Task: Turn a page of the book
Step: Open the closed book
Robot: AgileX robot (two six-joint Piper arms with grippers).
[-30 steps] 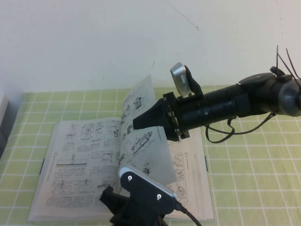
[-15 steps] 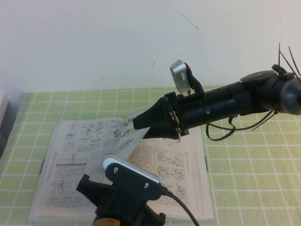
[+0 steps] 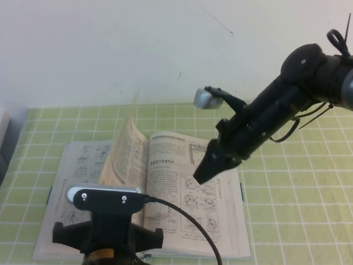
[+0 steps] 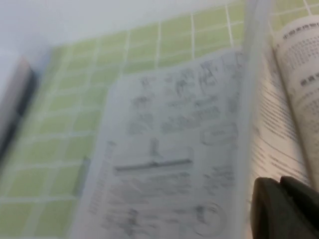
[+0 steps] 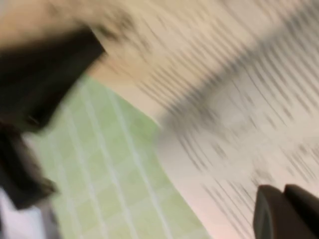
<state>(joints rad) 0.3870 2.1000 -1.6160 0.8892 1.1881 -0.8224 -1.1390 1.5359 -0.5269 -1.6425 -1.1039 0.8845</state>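
Page [image 3: 128,152] stands upright mid-turn over book [image 3: 220,221]. Right pincer [image 3: 202,174] closed, empty, above right leaf; left pincer [image 4: 279,209] near, state unclear. Next: push page leftward flat.

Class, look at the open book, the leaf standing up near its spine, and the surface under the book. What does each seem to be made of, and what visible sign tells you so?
The book: matte white printed paper, apparently; dense text and black line drawings. The page: thin, flexible paper; it curves as the left gripper pushes against it. The table cover: green-and-white checked, matte; probably cloth or vinyl. The left gripper hovers at the book's near edge, the right gripper above the right-hand page, holding nothing.
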